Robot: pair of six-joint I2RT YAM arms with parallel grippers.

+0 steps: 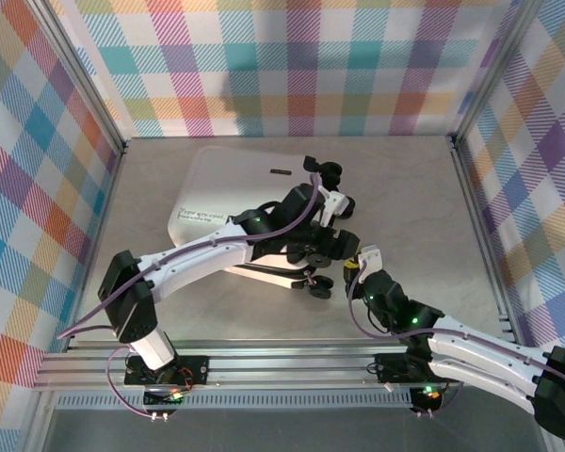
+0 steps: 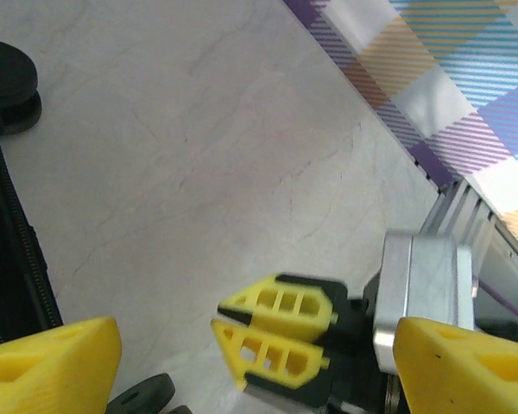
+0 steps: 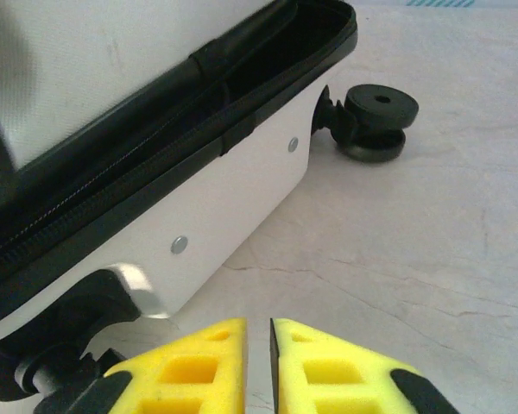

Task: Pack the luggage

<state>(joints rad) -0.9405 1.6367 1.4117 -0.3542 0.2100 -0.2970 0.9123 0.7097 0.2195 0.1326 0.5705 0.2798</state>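
Luggage (image 1: pixel 235 193) lies flat on table (image 1: pixel 405 188), left of centre, toward the back wall (image 1: pixel 292 66). Its wheels (image 1: pixel 320 287) sit at the near-right end, on the table. The left arm (image 1: pixel 198 259) crosses over the luggage from the near-left base. Left gripper (image 1: pixel 322 243) is at the luggage's near-right edge, above the wheels. Right gripper (image 1: pixel 353 264) is just right of the wheels, low over the table, facing the luggage's end and apart from it.

Pale marbled table (image 1: pixel 405 188), plaid walls (image 1: pixel 292 66) (pastel checks), aluminium rail (image 1: pixel 282 363)
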